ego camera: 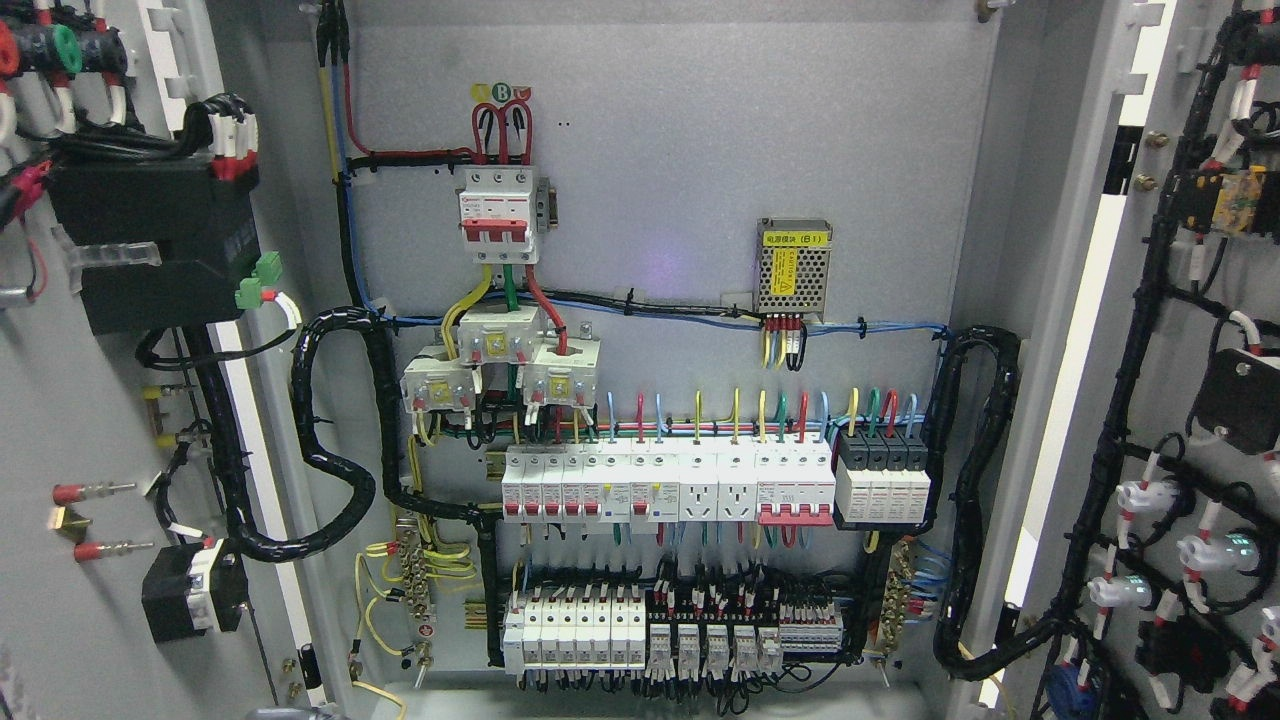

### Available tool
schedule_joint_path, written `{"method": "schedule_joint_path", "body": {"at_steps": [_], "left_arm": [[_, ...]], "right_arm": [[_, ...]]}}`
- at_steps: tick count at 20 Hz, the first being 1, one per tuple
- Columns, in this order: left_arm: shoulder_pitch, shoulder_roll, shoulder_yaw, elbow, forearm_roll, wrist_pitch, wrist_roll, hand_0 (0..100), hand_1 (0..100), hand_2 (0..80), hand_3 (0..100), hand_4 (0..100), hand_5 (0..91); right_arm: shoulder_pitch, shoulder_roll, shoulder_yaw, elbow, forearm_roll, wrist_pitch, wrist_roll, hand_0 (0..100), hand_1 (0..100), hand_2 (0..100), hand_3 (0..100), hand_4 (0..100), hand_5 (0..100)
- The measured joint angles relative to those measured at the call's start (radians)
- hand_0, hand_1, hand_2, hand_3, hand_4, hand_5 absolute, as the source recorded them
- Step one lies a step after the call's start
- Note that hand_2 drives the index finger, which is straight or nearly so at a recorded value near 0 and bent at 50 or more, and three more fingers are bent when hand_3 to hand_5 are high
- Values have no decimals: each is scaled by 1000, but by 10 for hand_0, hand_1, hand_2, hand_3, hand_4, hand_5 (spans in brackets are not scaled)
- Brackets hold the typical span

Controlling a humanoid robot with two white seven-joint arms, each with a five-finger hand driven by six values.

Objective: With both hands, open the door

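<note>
Cabinet doors (90, 420) swung wide — grey backplate (680, 180), breaker rows (660, 485) exposed; robot hands unseen — state unknowable.

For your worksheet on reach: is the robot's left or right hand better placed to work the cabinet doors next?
Neither can be chosen: no hand shows in the head view. The left door and right door already stand wide open, baring the breakers.
</note>
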Motion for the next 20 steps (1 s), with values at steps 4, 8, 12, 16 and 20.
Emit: {"method": "schedule_joint_path", "body": {"at_steps": [4, 8, 12, 16, 20], "left_arm": [[149, 48, -45, -254, 0, -139, -7, 120, 389, 0, 0, 0, 0], [241, 92, -78, -466, 0, -294, -9, 120, 389, 0, 0, 0, 0], [286, 134, -101, -615, 0, -435, -11, 120, 389, 0, 0, 0, 0], [303, 172, -115, -732, 0, -515, -13, 120, 389, 0, 0, 0, 0], [297, 203, -124, -824, 0, -602, -8, 120, 389, 0, 0, 0, 0]], "right_arm": [[53, -30, -45, 2, 6, -67, -61, 120, 389, 0, 0, 0, 0], [114, -77, -84, -3, 8, -173, -74, 120, 389, 0, 0, 0, 0], [188, -132, -114, -33, 9, -267, -78, 120, 389, 0, 0, 0, 0], [281, -186, -147, -76, 10, -346, -79, 120, 389, 0, 0, 0, 0], [376, -234, -182, -112, 10, -413, -84, 120, 389, 0, 0, 0, 0]]}}
